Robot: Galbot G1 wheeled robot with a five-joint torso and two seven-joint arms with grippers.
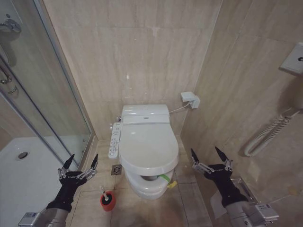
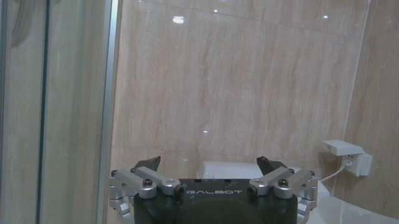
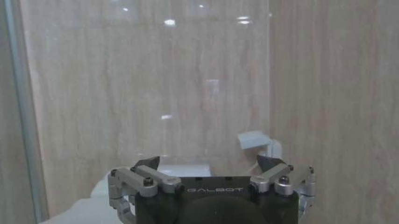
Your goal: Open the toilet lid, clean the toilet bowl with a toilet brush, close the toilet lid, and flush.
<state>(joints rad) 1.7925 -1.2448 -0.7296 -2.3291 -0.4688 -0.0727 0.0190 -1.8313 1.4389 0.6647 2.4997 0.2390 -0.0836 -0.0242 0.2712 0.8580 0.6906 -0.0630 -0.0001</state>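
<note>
Head view: toilet lid (image 1: 148, 145) is slightly raised, centre of the frame, covering the toilet bowl (image 1: 144, 185), whose front rim shows just below it. Green-and-yellow tag (image 1: 167, 180) hangs at the lid's front edge, lower right of it. Button panel (image 1: 114, 140) runs along the lid's left side. Toilet brush (image 1: 107, 198) stands in its red holder on the floor, lower left of the bowl, apart from it.

Left pincer (image 1: 81, 161) hovers lower left, above the brush and beside the shower glass (image 1: 57, 94), fingers spread, holding nothing. Right pincer (image 1: 207, 155) hovers lower right, near the wall, also spread and empty. Neither touches the toilet.

Left wrist view: left pincer (image 2: 210, 163) open, pointing at the back wall; shower glass edge (image 2: 109, 93) at frame left, wall socket (image 2: 349, 156) lower right, which the head view puts above right of the cistern.

Right wrist view: right pincer (image 3: 209, 162) open, same wall socket (image 3: 257, 140) just above its finger.
</note>
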